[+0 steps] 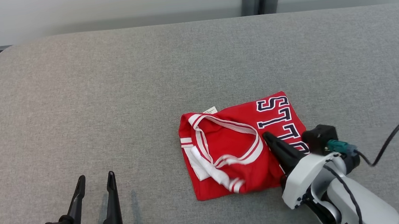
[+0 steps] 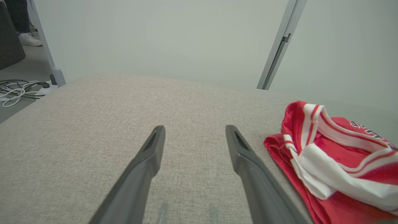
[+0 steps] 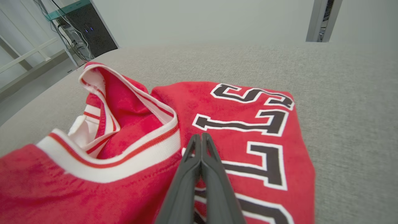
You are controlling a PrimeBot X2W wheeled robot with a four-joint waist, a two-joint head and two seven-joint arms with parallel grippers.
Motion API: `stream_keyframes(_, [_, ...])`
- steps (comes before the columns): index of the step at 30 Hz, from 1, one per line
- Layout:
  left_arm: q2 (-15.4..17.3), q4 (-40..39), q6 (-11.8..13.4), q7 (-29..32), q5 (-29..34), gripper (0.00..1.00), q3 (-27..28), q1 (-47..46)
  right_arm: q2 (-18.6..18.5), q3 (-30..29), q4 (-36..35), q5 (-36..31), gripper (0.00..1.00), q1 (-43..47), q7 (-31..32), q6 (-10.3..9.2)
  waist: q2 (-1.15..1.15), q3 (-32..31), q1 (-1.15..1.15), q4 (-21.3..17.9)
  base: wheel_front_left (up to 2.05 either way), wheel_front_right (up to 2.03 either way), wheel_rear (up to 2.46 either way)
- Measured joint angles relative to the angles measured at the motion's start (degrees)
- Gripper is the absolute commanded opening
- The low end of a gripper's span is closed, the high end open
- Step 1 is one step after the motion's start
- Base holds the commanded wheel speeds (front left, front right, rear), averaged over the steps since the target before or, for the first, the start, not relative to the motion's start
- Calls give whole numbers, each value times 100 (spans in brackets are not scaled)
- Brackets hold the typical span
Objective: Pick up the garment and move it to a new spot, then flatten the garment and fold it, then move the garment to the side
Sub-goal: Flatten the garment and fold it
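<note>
Right wrist view: right gripper [image 3: 201, 136] jaws pressed together over the garment [image 3: 183, 102]; left wrist view: left gripper [image 1: 95, 177] spread wide, empty.

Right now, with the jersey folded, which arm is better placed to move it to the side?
Right. The right gripper sits over the folded red jersey, shut, beside the lettering. The left gripper stands open over bare table, well apart from the cloth.

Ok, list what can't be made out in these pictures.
- Lettering on the jersey: in the head view the lower letters are hidden under the right pincer; in the right wrist view they are cut off by the bottom edge.
- Print on the label: head view, too small.
- Cloth pinched or not: right wrist view, the shut fingertips hide it.
</note>
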Motion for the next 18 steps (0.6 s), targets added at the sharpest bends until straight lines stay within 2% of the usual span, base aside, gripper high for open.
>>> stream_keyframes(11, [1,44,2,0,-21,100,-14,0,-55,1393,-52,427,0,-159,-18,0,0,-51,0,93,0,0,0])
stream_keyframes(18, [0,65,-1,0,-26,100,-54,0,64,1984,-11,647,0,-385,30,0,0,-95,0,183,0,0,0])
